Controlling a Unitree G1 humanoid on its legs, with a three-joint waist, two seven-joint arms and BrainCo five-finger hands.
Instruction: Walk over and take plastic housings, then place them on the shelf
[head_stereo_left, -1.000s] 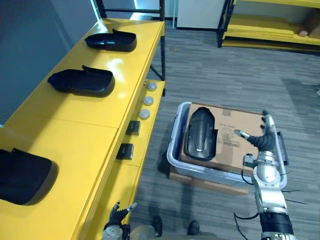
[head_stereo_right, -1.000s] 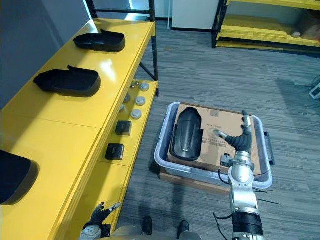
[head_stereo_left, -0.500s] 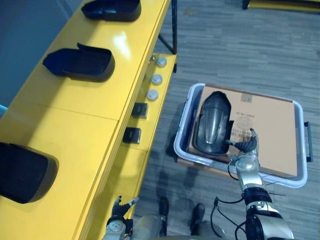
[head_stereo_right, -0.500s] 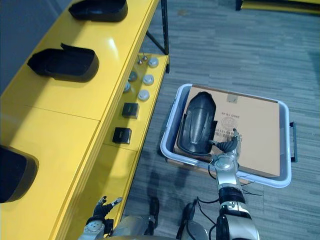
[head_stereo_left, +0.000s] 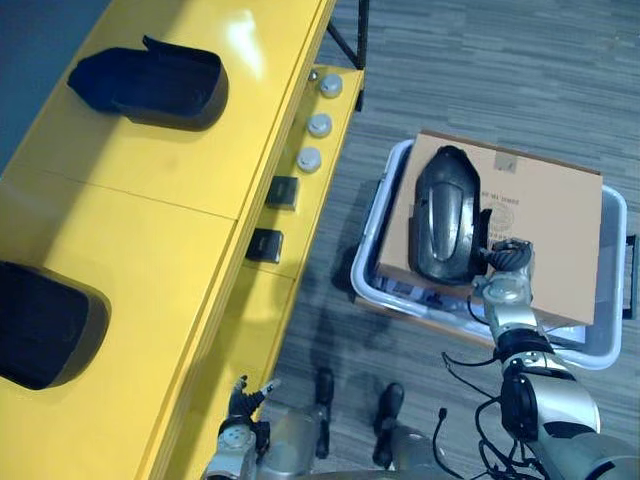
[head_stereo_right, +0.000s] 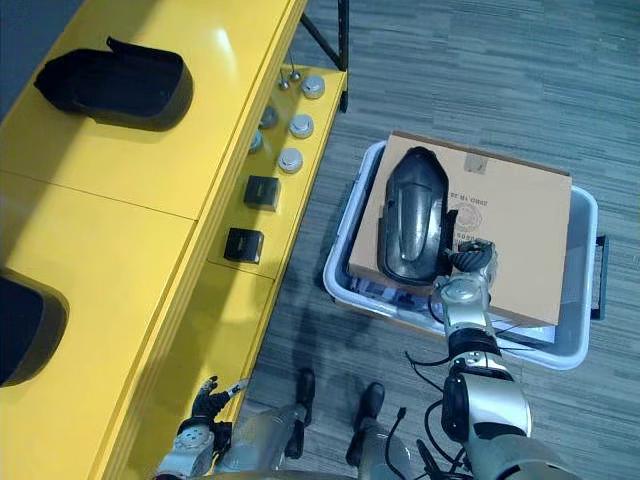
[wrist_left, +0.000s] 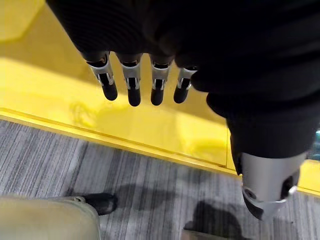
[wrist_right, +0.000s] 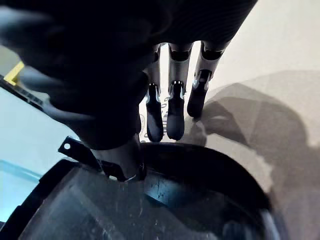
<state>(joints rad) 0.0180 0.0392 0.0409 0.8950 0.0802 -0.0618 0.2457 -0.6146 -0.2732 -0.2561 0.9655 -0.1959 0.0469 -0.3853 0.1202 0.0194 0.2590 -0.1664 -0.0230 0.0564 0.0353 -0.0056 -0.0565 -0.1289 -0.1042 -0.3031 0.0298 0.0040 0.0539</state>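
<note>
A black plastic housing (head_stereo_left: 446, 214) lies on a sheet of cardboard (head_stereo_left: 550, 225) inside a grey bin (head_stereo_left: 603, 352) on the floor. My right hand (head_stereo_left: 508, 262) is at the housing's near right edge. In the right wrist view its fingers (wrist_right: 172, 114) reach down outside the housing's rim (wrist_right: 150, 210) and the thumb sits on the inner side, closing on it. Two more black housings (head_stereo_left: 150, 85) (head_stereo_left: 40, 325) rest on the yellow shelf (head_stereo_left: 180, 230). My left hand (wrist_left: 132, 85) hangs low beside the shelf's front, fingers straight.
On the shelf's lower ledge sit three small round caps (head_stereo_left: 318, 125) and two black square blocks (head_stereo_left: 264, 244). A black shelf post (head_stereo_left: 352, 45) stands beyond them. Grey carpet (head_stereo_left: 500, 70) surrounds the bin.
The camera has tipped down and closer to the bin. My right hand came from over the cardboard to the housing's edge and its fingers curled. The left hand stayed put.
</note>
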